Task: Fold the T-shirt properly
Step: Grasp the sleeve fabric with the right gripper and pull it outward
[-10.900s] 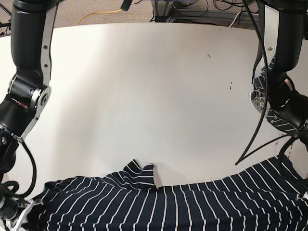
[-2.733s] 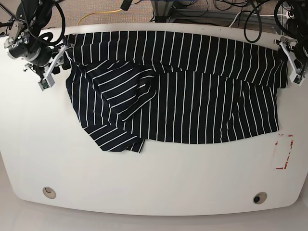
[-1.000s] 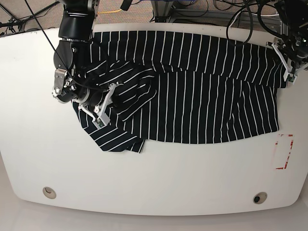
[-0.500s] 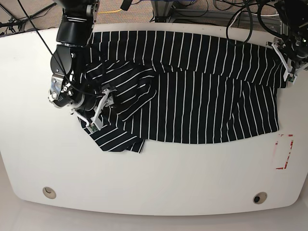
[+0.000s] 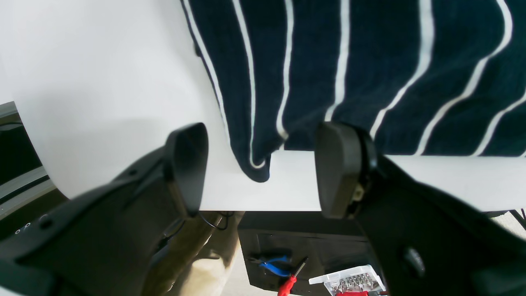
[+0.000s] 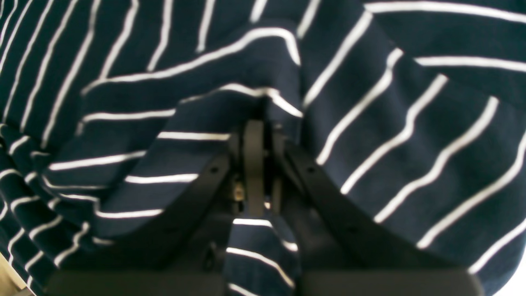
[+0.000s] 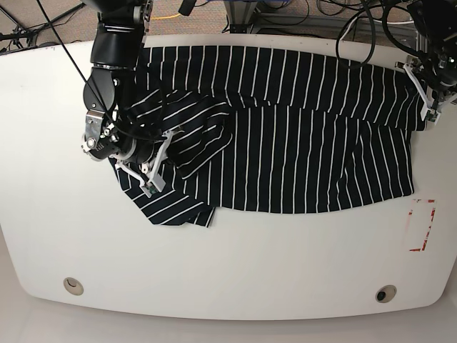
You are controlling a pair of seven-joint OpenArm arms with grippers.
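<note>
The T-shirt (image 7: pixel 285 143), dark navy with thin white stripes, lies spread across the far half of the white table (image 7: pixel 228 271), bunched and folded over at its left side. My right gripper (image 7: pixel 151 177) sits on that bunched left part. In the right wrist view its fingers (image 6: pixel 254 164) are shut on a raised fold of the T-shirt (image 6: pixel 370 102). My left gripper (image 7: pixel 430 96) is at the shirt's far right corner by the table edge. In the left wrist view it (image 5: pixel 263 164) is wide open, with the shirt's corner (image 5: pixel 328 61) lying between the fingers, untouched.
A red marked rectangle (image 7: pixel 421 225) is on the table at the right. Two round holes (image 7: pixel 71 286) (image 7: pixel 385 294) sit near the front edge. Cables lie behind the table. Below the table edge, blue pliers (image 5: pixel 273 265) and a bit box (image 5: pixel 349 281) show.
My right gripper has shifted slightly left and back right on the bunched left part of the shirt, still low on the fabric. The left arm has not moved.
</note>
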